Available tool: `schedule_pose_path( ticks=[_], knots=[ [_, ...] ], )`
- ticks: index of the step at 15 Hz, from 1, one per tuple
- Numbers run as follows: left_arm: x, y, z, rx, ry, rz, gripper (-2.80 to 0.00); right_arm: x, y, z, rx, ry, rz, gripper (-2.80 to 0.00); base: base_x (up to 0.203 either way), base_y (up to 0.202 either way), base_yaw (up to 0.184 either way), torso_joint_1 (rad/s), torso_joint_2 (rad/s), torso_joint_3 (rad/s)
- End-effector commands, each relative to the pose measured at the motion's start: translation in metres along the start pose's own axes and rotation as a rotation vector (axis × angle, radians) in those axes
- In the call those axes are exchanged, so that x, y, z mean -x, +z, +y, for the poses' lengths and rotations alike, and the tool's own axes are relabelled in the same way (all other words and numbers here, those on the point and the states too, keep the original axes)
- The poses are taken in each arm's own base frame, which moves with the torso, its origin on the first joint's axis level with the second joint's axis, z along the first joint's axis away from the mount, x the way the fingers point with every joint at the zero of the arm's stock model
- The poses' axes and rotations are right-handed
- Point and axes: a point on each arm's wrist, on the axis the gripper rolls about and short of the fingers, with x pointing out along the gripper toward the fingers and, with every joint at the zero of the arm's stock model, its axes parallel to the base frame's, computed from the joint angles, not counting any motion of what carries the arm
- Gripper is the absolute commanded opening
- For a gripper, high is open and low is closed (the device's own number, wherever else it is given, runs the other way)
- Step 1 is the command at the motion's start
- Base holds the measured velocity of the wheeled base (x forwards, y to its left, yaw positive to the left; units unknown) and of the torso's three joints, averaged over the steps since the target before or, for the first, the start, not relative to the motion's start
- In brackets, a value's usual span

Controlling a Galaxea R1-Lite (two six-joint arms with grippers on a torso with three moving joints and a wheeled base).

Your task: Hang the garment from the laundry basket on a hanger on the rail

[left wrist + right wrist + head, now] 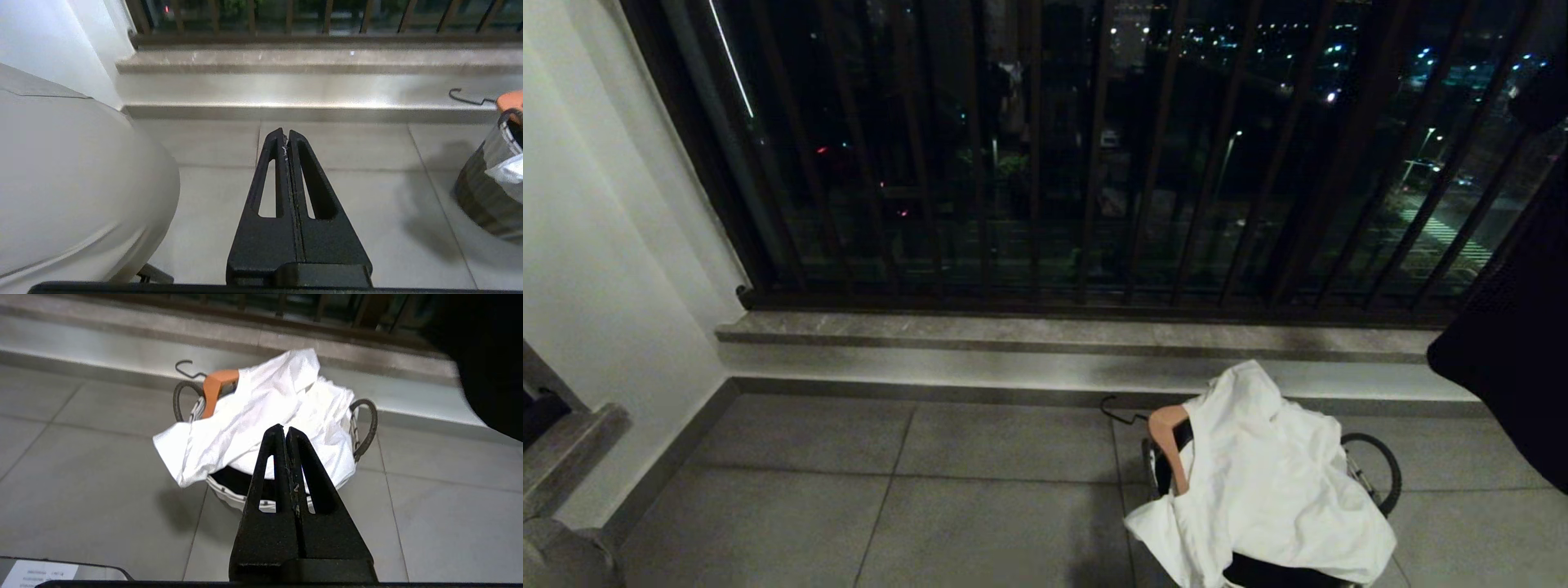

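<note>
- White crumpled cloth garment (1266, 474) drapes over the round white woven laundry basket (1372, 469) at the head view's lower right, orange wooden hanger (1168, 437) pointing its hook toward the stone ledge (1013, 331); bare grey floor tiles (890, 506) lie leftward.
- Left wrist view: black left gripper (287, 136) pressed closed, empty, over tiles.
- Right wrist view: black right gripper (284, 432) closed, empty, near the basket.

Laundry basket (229, 494), round, white woven, dark loop handles, sitting on floor tiles. White garment (261, 420) lying crumpled over its rim. Wooden hanger (214, 392) poking out, hook outward.
</note>
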Motion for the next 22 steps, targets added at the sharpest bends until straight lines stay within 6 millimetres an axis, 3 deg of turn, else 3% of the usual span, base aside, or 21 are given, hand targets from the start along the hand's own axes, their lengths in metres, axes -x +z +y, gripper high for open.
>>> schedule_pose_path(
  ticks=[1, 22],
  knots=[
    [-0.0004, -0.0014, 0.0000, 0.000, 0.000, 0.007, -2.80, -0.0001, 0.0001, 0.0000, 0.008, 0.001, 0.002, -2.80, 0.000, 0.000, 0.000, -0.002, 0.01, -0.203],
    [-0.0003, -0.0014, 0.0000, 0.012, 0.001, 0.009, -2.80, 0.0003, 0.0001, 0.0002, 0.024, 0.009, 0.007, -2.80, 0.000, 0.000, 0.000, 0.002, 0.00, -0.196]
  ],
)
